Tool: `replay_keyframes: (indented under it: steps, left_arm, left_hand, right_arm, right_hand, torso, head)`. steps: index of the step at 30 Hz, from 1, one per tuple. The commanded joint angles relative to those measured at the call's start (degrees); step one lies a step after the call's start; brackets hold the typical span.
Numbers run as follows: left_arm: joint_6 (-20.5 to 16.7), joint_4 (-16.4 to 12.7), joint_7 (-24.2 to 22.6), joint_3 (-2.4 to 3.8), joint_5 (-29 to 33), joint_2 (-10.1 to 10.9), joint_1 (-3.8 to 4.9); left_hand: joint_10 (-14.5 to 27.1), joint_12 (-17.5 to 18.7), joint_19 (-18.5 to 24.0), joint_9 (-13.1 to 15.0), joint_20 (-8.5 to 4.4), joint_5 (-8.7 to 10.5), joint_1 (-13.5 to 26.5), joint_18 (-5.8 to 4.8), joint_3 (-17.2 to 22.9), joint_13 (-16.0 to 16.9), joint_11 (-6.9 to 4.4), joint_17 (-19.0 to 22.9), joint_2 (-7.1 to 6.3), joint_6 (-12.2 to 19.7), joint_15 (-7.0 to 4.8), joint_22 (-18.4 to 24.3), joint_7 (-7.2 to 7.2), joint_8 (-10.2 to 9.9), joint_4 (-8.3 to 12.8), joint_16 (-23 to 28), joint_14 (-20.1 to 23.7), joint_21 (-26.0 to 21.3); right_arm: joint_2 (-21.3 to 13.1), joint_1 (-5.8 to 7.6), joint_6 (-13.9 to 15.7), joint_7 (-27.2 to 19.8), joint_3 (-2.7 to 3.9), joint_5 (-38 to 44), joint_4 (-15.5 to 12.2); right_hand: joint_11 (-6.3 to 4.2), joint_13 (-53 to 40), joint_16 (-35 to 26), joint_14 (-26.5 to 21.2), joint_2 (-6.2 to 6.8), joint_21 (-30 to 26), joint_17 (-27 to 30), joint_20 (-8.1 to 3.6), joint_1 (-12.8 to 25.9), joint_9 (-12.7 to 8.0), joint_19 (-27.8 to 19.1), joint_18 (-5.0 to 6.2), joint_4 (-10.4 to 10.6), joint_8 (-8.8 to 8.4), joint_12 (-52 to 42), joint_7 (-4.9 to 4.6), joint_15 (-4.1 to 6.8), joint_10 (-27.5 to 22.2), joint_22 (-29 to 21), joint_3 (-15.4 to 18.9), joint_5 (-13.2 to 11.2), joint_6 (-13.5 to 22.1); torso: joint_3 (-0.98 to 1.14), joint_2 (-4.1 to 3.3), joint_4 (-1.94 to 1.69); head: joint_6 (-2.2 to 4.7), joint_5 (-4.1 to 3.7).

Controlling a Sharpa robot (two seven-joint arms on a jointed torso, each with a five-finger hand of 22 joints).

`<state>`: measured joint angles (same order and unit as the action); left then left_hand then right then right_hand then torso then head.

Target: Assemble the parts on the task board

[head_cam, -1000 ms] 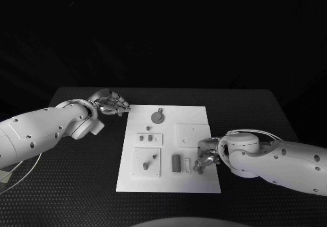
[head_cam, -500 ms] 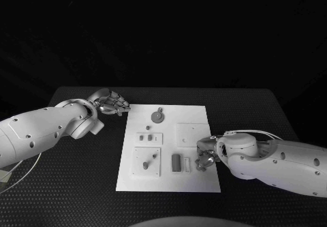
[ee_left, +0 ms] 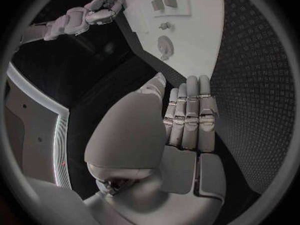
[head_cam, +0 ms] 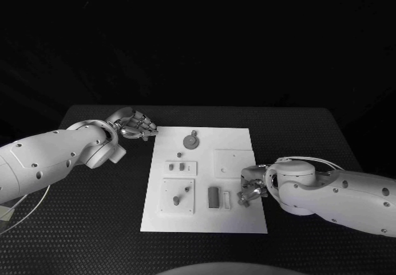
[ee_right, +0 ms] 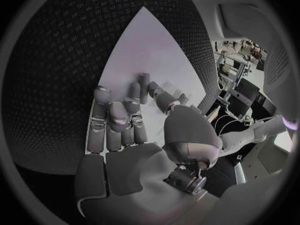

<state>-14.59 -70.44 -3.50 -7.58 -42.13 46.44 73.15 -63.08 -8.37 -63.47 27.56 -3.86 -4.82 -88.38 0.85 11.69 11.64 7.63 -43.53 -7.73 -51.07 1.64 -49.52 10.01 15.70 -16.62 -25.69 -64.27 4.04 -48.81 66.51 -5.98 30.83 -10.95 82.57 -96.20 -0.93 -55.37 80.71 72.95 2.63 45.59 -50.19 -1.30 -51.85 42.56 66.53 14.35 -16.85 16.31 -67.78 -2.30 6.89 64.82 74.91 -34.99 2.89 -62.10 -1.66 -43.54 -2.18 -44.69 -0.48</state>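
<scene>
Saw both my arms as glossy white rounded shells dotted with small dark screw holes. Left hand [head_cam: 132, 125] and right hand [head_cam: 252, 191] were silver, segmented. Thin pale cable looped at right arm.

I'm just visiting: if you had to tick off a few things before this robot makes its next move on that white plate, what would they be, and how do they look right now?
1. Task board lies flat on the table: ok.
2. Right hand is over the board's near right edge, beside the slim upright part: ok.
3. Right hand holds a part: cannot tell, its fingers are curled and hide what lies under them.
4. Left hand is off the board, at its far left corner: ok.
5. Left hand holds nothing: ok.
6. Round part on the far end lies untouched: ok.
</scene>
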Motion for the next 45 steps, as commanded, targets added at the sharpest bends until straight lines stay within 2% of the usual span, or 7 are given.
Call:
replay_keyframes:
  steps: [1,4,12,19,29,45]
  left_arm:
    - [0.88,-0.15,-0.08,0.03,-0.26,-0.06,0.05]
    - [0.98,-0.18,-0.06,0.03,-0.35,-0.08,0.05]
    - [1.03,-0.19,0.01,0.03,-0.38,-0.05,0.05]
    - [1.07,-0.19,0.04,0.03,-0.41,-0.13,0.06]
    - [1.14,-0.24,0.10,0.03,-0.48,-0.05,0.06]
    - [1.33,-0.27,0.22,0.03,-0.55,0.00,0.06]
  left_hand:
    - [0.43,-0.40,-0.26,0.06,-0.07,-0.22,0.59,0.69,0.33,-0.06,-0.02,-0.11,-0.03,0.29,0.09,-0.06,-0.13,-0.14,0.05,0.25,-0.45,0.20]
    - [0.43,-0.41,-0.26,0.06,-0.07,-0.21,0.60,0.69,0.32,-0.06,-0.02,-0.13,-0.06,0.29,0.09,-0.07,-0.13,-0.14,0.04,0.27,-0.46,0.19]
    - [0.43,-0.42,-0.26,0.07,-0.08,-0.21,0.61,0.69,0.33,-0.06,-0.02,-0.17,-0.08,0.28,0.09,-0.08,-0.14,-0.13,0.05,0.30,-0.47,0.20]
    - [0.42,-0.43,-0.26,0.07,-0.08,-0.21,0.59,0.70,0.34,-0.07,-0.03,-0.20,-0.10,0.26,0.08,-0.08,-0.15,-0.13,0.06,0.32,-0.49,0.20]
    - [0.42,-0.44,-0.27,0.08,-0.09,-0.21,0.57,0.70,0.35,-0.07,-0.03,-0.26,-0.11,0.26,0.08,-0.10,-0.15,-0.12,0.07,0.37,-0.51,0.20]
    - [0.42,-0.46,-0.27,0.09,-0.09,-0.21,0.58,0.70,0.37,-0.08,-0.04,-0.33,-0.11,0.25,0.07,-0.11,-0.16,-0.12,0.06,0.43,-0.54,0.21]
  right_arm:
    - [-0.74,-0.53,5.13,0.31,-0.48,-12.72,1.11]
    - [-1.07,-0.31,8.10,-0.34,-0.44,-17.11,1.25]
    - [-1.16,-0.03,10.99,-0.62,-0.43,-25.03,1.40]
    - [-0.83,-0.02,13.70,-0.89,-0.44,-28.97,0.07]
    - [-0.31,-0.03,13.36,-0.73,-0.45,-29.43,-0.94]
    - [0.22,-0.15,12.38,-0.62,-0.47,-29.37,-0.70]
  right_hand:
    - [-0.20,0.12,0.10,0.42,-2.50,0.33,0.06,0.39,-1.98,-6.24,0.01,0.65,0.16,-2.57,-0.04,-2.91,0.10,0.43,1.22,0.34,0.15,2.38]
    - [-0.34,0.16,0.12,0.57,-2.26,0.39,0.10,0.37,-1.08,-6.28,0.23,0.65,0.29,-2.41,-0.07,-2.76,0.22,0.60,1.14,0.53,0.15,1.93]
    - [-0.62,0.19,0.18,0.77,-3.20,0.44,0.13,0.20,-0.51,-6.34,0.52,0.65,0.27,-2.18,-0.14,-2.49,0.48,0.88,1.08,0.18,0.15,1.30]
    - [-0.69,0.21,0.20,0.84,-3.18,0.44,0.14,0.16,0.64,-6.48,0.70,0.65,0.46,-2.20,-0.12,-2.43,0.58,0.99,1.04,0.23,0.15,1.15]
    - [-0.70,0.24,0.17,0.85,-3.00,0.38,0.17,0.12,1.46,-6.61,0.80,0.65,0.61,-2.27,-0.07,-2.43,0.62,1.00,0.99,0.20,0.16,1.14]
    - [-0.70,0.25,0.16,0.85,-3.02,0.35,0.18,0.10,1.71,-6.66,0.82,0.65,0.65,-2.31,-0.04,-2.43,0.63,1.00,0.98,0.13,0.15,1.14]
  torso:
    - [-0.01,0.01,0.00]
    - [-0.05,0.02,0.03]
    - [0.02,-0.02,0.02]
    - [0.04,-0.04,0.04]
    - [0.03,-0.03,0.05]
    - [0.02,-0.02,0.02]
  head:
    - [0.02,0.02]
    - [0.08,-0.04]
    - [0.14,0.00]
    - [0.03,-0.02]
    - [0.03,0.05]
    - [-0.08,0.08]
